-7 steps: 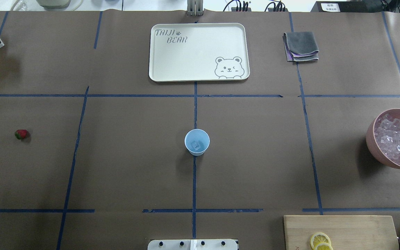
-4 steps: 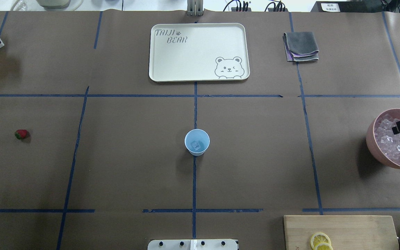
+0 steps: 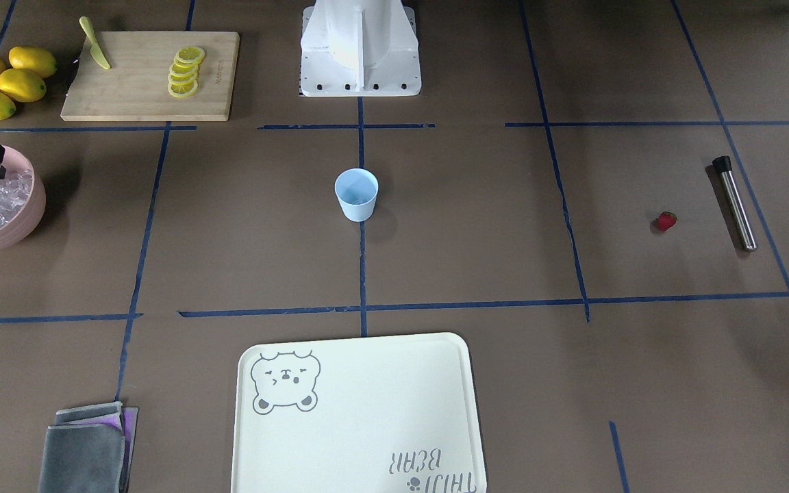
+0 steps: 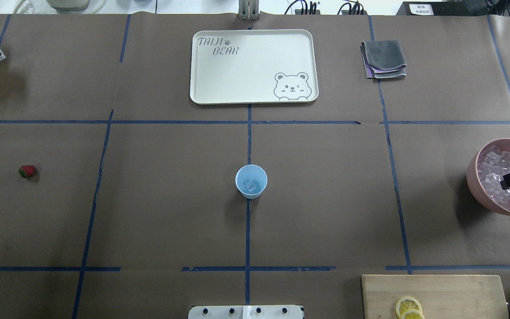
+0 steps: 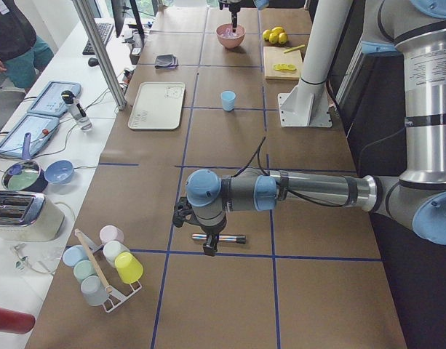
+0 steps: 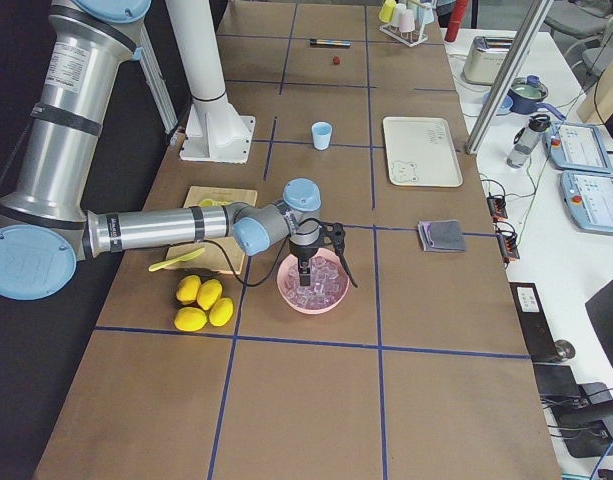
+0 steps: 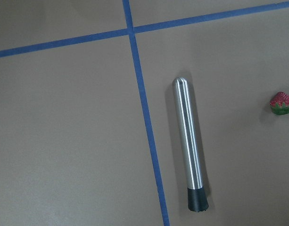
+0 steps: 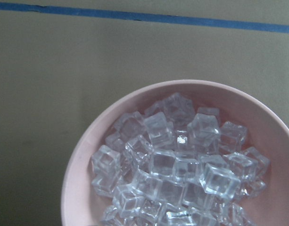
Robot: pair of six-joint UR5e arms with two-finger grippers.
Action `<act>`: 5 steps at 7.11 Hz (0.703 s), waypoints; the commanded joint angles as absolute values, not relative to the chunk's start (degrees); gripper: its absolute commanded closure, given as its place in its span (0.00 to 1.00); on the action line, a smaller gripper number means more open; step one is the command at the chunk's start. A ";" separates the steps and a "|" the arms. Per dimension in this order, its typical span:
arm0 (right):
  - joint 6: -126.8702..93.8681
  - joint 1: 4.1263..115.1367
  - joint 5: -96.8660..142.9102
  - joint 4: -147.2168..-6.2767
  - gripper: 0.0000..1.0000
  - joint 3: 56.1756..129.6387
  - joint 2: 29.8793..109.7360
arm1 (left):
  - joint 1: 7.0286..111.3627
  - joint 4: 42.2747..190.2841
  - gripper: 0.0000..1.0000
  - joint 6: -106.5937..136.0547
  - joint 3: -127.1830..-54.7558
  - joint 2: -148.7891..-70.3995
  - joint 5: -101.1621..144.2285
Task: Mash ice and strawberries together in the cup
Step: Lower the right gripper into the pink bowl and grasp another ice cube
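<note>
Your right gripper [image 4: 508, 179] hangs right over the ice [image 4: 494, 165] in the pink bowl [image 4: 471, 181], so go straight down. Its fingers are apart.

One light blue cup [image 3: 357, 195] stands mid-frame in the front-facing view; the overhead view shows one ice cube [image 4: 249, 185] inside. At right lie one strawberry [image 3: 666, 221] and one steel rod [image 3: 734, 203]. At left, one pink bowl [image 3: 33, 209] holds heaped ice cubes [image 8: 172, 165], too many to count. Upper left: four lemons [image 3: 4, 81], one cutting board [image 3: 141, 92], one knife [image 3: 95, 43]. Bottom: one tray [image 3: 367, 418].
</note>
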State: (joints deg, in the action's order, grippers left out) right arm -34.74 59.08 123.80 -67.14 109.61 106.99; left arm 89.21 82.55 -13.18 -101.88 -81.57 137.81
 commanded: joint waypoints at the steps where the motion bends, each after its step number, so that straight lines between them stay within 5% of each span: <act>1: -34.54 57.49 123.57 -67.15 0.18 108.46 107.05 | 89.21 82.62 0.00 -13.18 -101.95 -81.56 137.81; 2: -34.19 57.31 123.57 -67.15 0.22 108.37 107.05 | 89.21 82.62 0.00 -13.18 -101.95 -81.56 137.81; 3: -34.02 57.30 123.66 -67.15 0.37 108.37 107.22 | 89.21 82.62 0.00 -13.18 -101.95 -81.56 137.81; 5: -33.66 57.39 123.66 -67.24 0.78 108.54 107.49 | 89.21 82.62 0.00 -13.18 -101.95 -81.56 137.81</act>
State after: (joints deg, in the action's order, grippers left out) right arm -33.85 57.36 123.65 -67.20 108.46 107.31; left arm 89.17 82.62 -13.18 -101.95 -81.56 137.81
